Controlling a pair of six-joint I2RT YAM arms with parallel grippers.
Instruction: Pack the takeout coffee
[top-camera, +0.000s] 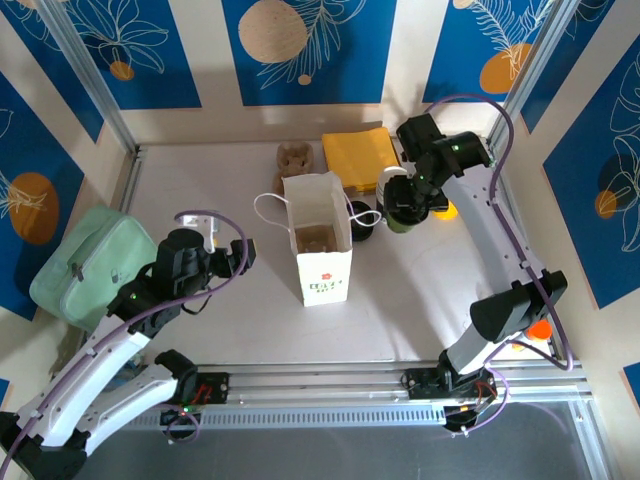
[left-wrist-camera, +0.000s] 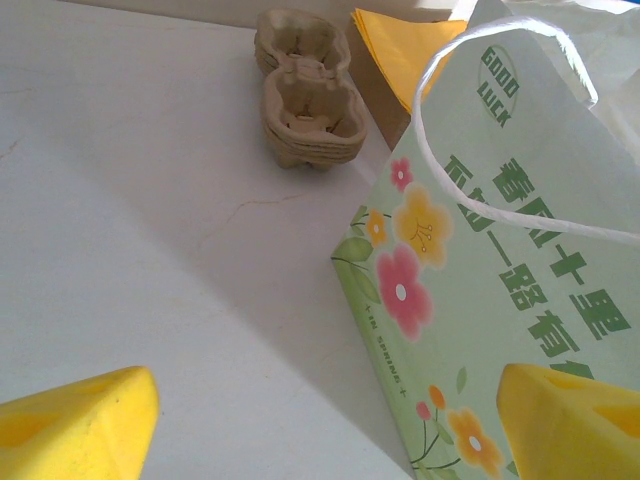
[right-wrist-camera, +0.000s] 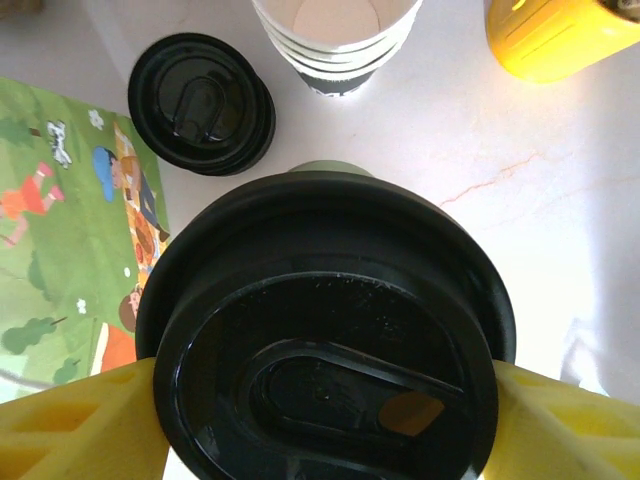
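We are at the carrying step. Our right claw (right-wrist-camera: 322, 400) pinches the small pale green paper cup with the round black plastic lid (right-wrist-camera: 325, 300), its yellow fingers (right-wrist-camera: 70, 425) pressed on both sides of the lid. In the top picture the cup is at the upper right. The tall paper bag with white string handles (top-camera: 322, 250) stands open in the middle of the white table (top-camera: 230, 160), near the cup, to its left. Our left claw (left-wrist-camera: 325, 425) is spread wide beside the bag and holds nothing. Next, we think, the cup must go up, over the bag's mouth, then straight down so it does not tip.
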